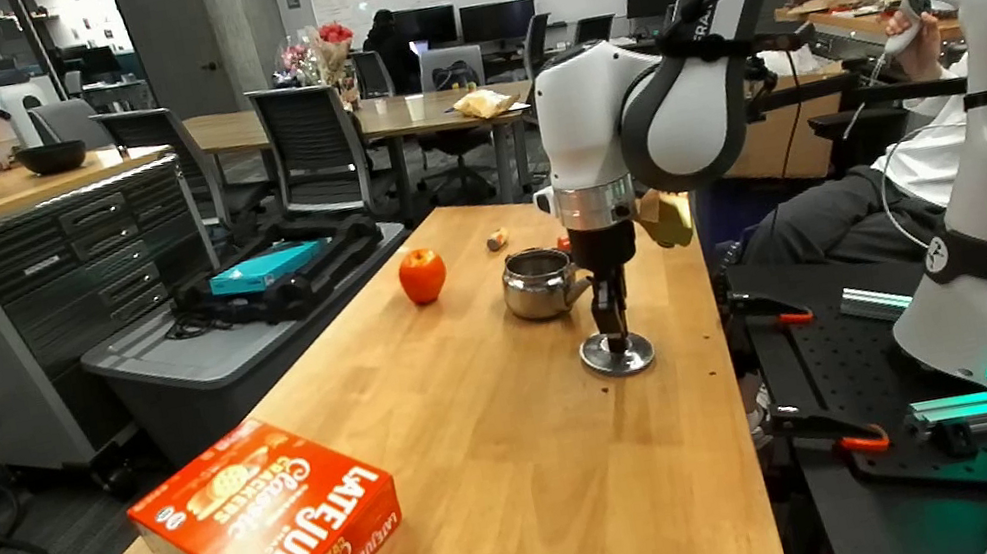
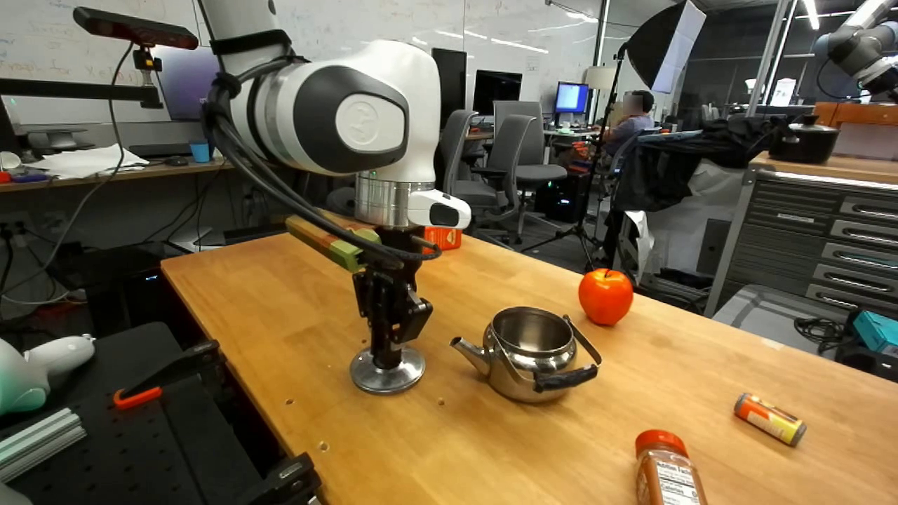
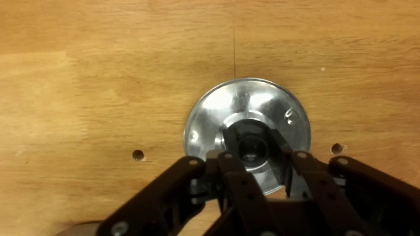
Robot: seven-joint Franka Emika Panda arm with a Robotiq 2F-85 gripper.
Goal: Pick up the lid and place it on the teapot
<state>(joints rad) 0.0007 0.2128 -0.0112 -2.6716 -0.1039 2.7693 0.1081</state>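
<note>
The lid (image 1: 620,363) is a round silver disc lying on or just above the wooden table; I cannot tell which. It also shows in an exterior view (image 2: 386,382) and in the wrist view (image 3: 211,114). My gripper (image 1: 614,335) points straight down over its centre; it also shows in an exterior view (image 2: 387,359). In the wrist view the fingers (image 3: 252,144) stand on both sides of the dark knob and appear closed on it. The teapot (image 1: 539,287) is shiny steel, upright and open-topped; its spout points toward the gripper in an exterior view (image 2: 544,362).
An orange cracker box (image 1: 268,525) lies at the table's near left. A red apple (image 1: 422,276) stands beyond the teapot. A red-capped spice bottle (image 2: 670,477) and a small orange-yellow cylinder (image 2: 770,419) are on the table too. Clamps (image 1: 821,432) line the robot's mounting plate.
</note>
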